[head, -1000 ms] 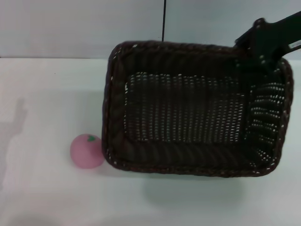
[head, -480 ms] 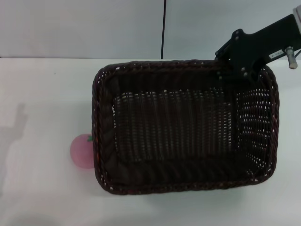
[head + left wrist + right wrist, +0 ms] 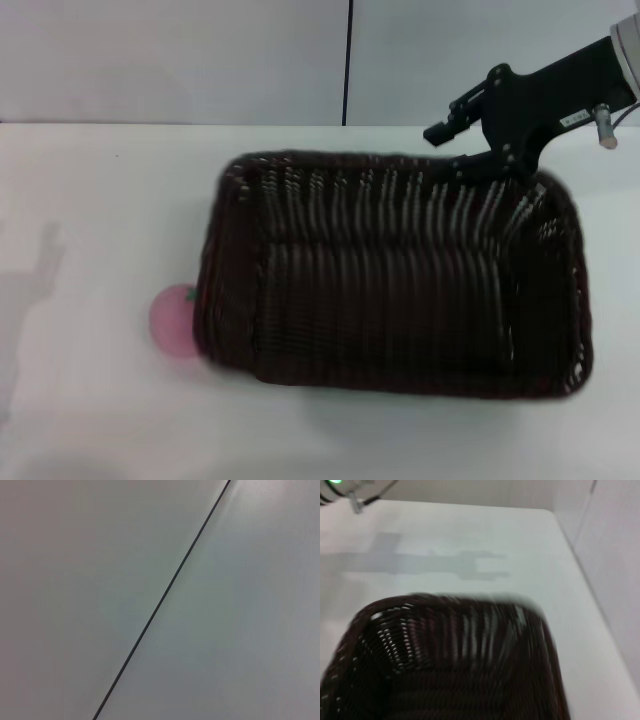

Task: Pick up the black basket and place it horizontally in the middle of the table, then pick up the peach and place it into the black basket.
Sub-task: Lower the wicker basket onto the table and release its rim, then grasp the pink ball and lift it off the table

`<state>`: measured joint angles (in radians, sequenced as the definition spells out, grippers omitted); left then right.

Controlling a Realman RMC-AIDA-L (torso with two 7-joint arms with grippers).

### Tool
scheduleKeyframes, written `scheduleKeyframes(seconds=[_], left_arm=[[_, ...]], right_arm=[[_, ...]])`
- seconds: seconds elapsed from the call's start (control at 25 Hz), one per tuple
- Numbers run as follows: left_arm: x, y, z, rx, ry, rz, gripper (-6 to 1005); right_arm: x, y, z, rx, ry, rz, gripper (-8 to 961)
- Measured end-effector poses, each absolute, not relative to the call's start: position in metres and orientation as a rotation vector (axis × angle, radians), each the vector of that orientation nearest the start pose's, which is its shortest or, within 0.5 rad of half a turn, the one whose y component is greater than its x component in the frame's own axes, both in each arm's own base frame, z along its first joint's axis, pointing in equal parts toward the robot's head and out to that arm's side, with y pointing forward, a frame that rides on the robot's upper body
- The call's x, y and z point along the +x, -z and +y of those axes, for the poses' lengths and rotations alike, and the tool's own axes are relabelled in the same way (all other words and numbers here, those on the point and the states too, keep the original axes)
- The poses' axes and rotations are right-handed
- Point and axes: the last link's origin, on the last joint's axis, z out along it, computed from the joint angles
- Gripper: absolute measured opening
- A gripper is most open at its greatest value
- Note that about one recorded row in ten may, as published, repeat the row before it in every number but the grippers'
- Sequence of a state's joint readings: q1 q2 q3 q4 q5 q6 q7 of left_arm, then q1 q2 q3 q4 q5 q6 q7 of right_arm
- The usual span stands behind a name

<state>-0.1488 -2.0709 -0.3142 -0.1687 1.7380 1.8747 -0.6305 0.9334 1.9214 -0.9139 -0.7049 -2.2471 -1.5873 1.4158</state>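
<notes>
The black basket (image 3: pixel 390 290) fills the middle and right of the head view, open side up, blurred by motion, just over the table (image 3: pixel 90 200). My right gripper (image 3: pixel 455 150) is at its far right rim, with its jaws on either side of the braided edge. The basket also fills the lower part of the right wrist view (image 3: pixel 455 665), where my own fingers do not show. The peach (image 3: pixel 172 320) lies on the table at the basket's near left corner, partly hidden behind the basket's wall. My left gripper is out of view.
A grey wall with a dark vertical seam (image 3: pixel 350 60) stands behind the table's far edge. The left wrist view shows only that wall and seam (image 3: pixel 160 605). Bare tabletop lies left of the basket and along the front edge.
The basket has swung level and come down toward the table, shifting left until its wall covers part of the peach. The right gripper moved left with it.
</notes>
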Motion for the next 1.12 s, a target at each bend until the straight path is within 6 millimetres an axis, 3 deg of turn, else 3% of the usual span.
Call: scheduleKeyframes(seconds=[0.24, 0.32, 0.36, 0.44, 0.48, 0.52, 0.56, 0.64, 0.68, 0.72, 0.8, 0.84, 0.96, 1.04, 1.08, 1.12], left_arm=[[-0.339, -0.034, 0.192, -1.238, 1.354, -0.597, 785], [-0.341, -0.034, 0.186, -1.236, 1.347, -0.601, 785], [-0.342, -0.034, 0.186, -1.237, 1.345, -0.601, 785], [-0.342, -0.034, 0.185, -1.238, 1.344, -0.602, 785], [-0.342, -0.035, 0.184, -1.24, 1.343, -0.601, 785], [-0.342, -0.035, 0.184, -1.24, 1.343, -0.601, 785], [-0.342, -0.035, 0.184, -1.25, 1.341, -0.598, 785], [-0.342, -0.035, 0.184, -1.25, 1.341, -0.598, 785], [-0.342, -0.035, 0.185, -1.263, 1.338, -0.594, 785], [-0.343, -0.036, 0.186, -1.266, 1.338, -0.592, 786], [-0.343, -0.036, 0.186, -1.267, 1.34, -0.593, 786], [-0.343, -0.038, 0.188, -1.273, 1.344, -0.594, 786], [-0.343, -0.042, 0.197, -1.3, 1.352, -0.586, 786], [-0.343, -0.042, 0.199, -1.305, 1.353, -0.583, 786], [-0.343, -0.044, 0.204, -1.321, 1.351, -0.576, 786], [-0.343, -0.044, 0.204, -1.321, 1.351, -0.576, 786]], right_arm=[[0.161, -0.051, 0.432, -2.87, -0.125, -0.094, 450], [0.167, -0.074, 0.438, -2.732, -0.285, -0.058, 485], [0.167, -0.074, 0.438, -2.732, -0.285, -0.058, 502], [0.175, -0.093, 0.436, -2.611, -0.465, -0.005, 537], [0.185, -0.111, 0.432, -2.483, -0.639, 0.058, 549], [0.185, -0.111, 0.432, -2.483, -0.639, 0.058, 561], [0.204, -0.127, 0.421, -2.331, -0.806, 0.141, 572], [0.214, -0.134, 0.414, -2.25, -0.885, 0.183, 596], [0.237, -0.142, 0.396, -2.092, -1.023, 0.271, 596], [0.237, -0.142, 0.396, -2.092, -1.023, 0.271, 596], [0.259, -0.148, 0.376, -1.953, -1.111, 0.338, 596], [0.282, -0.15, 0.353, -1.837, -1.158, 0.399, 595], [0.302, -0.15, 0.333, -1.741, -1.193, 0.463, 595], [0.323, -0.148, 0.312, -1.643, -1.215, 0.533, 595], [0.344, -0.147, 0.292, -1.543, -1.231, 0.59, 596], [0.344, -0.147, 0.292, -1.543, -1.231, 0.59, 596]])
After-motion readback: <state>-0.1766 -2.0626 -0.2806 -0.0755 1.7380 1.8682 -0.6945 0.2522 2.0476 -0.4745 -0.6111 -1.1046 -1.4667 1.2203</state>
